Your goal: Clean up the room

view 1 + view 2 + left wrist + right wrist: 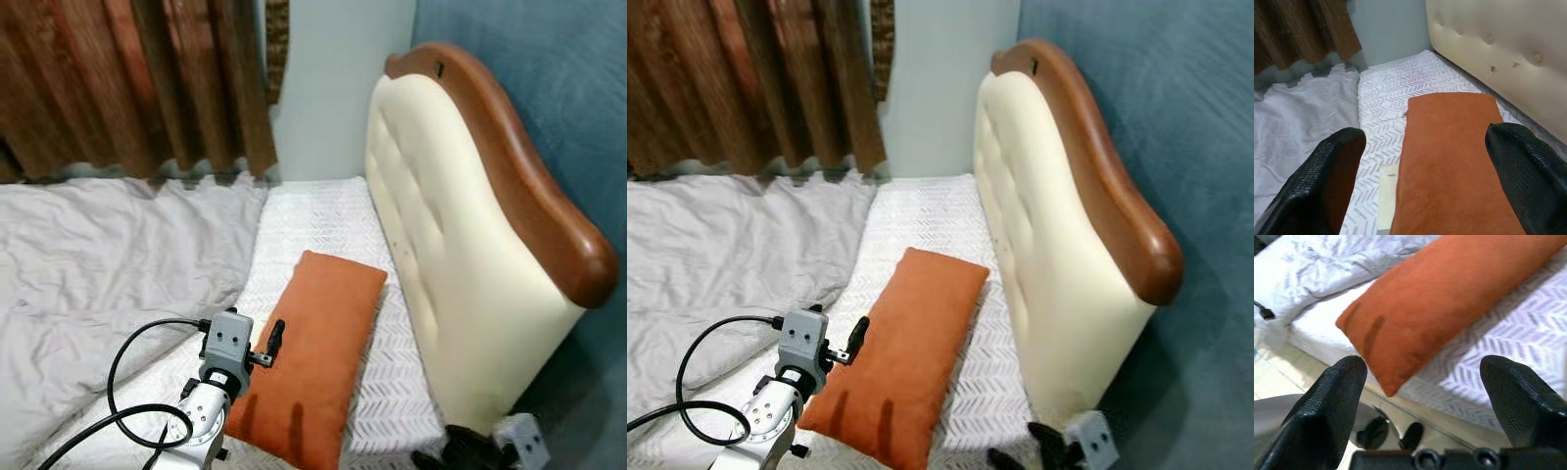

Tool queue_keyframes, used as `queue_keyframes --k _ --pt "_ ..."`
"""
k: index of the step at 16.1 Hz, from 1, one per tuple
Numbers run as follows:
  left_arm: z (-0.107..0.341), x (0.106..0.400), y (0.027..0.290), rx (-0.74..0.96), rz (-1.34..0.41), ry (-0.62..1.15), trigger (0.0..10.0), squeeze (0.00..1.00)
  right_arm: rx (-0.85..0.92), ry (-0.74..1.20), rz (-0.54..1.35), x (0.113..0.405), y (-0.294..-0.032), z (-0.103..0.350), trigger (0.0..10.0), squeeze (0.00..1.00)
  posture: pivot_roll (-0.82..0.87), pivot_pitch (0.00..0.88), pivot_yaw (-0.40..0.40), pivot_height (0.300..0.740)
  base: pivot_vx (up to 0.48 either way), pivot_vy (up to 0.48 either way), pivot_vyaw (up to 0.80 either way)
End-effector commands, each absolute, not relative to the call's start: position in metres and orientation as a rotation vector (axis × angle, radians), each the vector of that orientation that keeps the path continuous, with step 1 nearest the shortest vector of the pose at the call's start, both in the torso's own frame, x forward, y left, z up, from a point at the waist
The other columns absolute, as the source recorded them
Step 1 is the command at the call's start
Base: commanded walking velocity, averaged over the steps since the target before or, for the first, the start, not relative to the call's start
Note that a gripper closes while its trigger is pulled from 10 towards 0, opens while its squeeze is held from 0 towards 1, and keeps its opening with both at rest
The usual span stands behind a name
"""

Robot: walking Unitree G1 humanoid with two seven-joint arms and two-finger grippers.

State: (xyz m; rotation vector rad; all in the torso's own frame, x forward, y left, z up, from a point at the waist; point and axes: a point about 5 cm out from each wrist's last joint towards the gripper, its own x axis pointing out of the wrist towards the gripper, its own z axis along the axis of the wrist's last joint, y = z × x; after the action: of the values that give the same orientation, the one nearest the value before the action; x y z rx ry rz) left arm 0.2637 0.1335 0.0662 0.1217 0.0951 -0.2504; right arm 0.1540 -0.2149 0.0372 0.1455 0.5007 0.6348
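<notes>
A long, rectangular orange pillow with a soft suede-like cover [318, 352] lies flat near the lower middle of the head views, on a white bedsheet with a raised chevron pattern [323, 220]. It runs lengthwise beside a cream, button-tufted padded headboard with a curved brown wooden top rail [460, 225], which fills the right half of the frame. The pillow's near corner reaches the edge of the mattress at the bottom of the picture.

A crumpled pale grey duvet [108, 255] covers the left part of the bed. Behind it, in the upper left, hang brown pleated curtains [137, 78], next to a strip of pale wall [333, 78]. A dark blue textured wall [578, 88] stands behind the headboard in the upper right.

In the lower left, the left gripper [1425, 161] hovers well above the pillow's near left edge, its two black fingers [1332, 176] spread wide and holding nothing. A black cable [132, 372] loops from its silver wrist.

In the lower right corner, the right gripper [1422, 382] sits low beside the bed. In its wrist view, its fingers [1518, 391] are wide apart and empty, with the pillow's corner and the mattress edge framed between them. A pale tiled floor [1273, 377] shows beneath.
</notes>
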Motion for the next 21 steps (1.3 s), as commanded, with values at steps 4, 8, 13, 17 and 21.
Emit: queue_keyframes --k 4,8,13,17,21 --pt "0.066 0.264 0.133 0.13 -0.247 0.098 10.0 0.0 0.212 0.596 0.79 0.149 -0.205 0.037 10.0 0.0 -0.1 0.0 0.018 0.74 0.0 0.0 0.5" --pt "0.058 0.259 0.148 0.131 -0.201 0.122 10.0 0.0 0.086 0.555 0.603 0.173 -0.221 0.029 10.0 0.0 -0.1 0.0 0.024 0.74 0.0 0.0 0.12" --pt "0.061 0.265 0.146 0.121 -0.198 0.115 10.0 0.0 0.081 0.392 0.567 0.203 -0.209 0.041 10.0 0.0 -0.09 0.0 0.023 0.74 0.0 0.239 0.0" --pt "0.062 0.269 0.146 0.141 -0.206 0.114 10.0 0.0 0.107 0.276 0.433 0.234 -0.191 0.053 10.0 0.0 -0.09 0.003 0.035 0.74 0.0 0.0 0.0" --pt "0.068 0.269 0.143 0.178 -0.254 0.091 10.0 0.0 0.087 0.24 0.225 0.291 -0.174 0.049 10.0 0.0 -0.04 0.072 0.058 0.74 0.0 0.0 0.0"
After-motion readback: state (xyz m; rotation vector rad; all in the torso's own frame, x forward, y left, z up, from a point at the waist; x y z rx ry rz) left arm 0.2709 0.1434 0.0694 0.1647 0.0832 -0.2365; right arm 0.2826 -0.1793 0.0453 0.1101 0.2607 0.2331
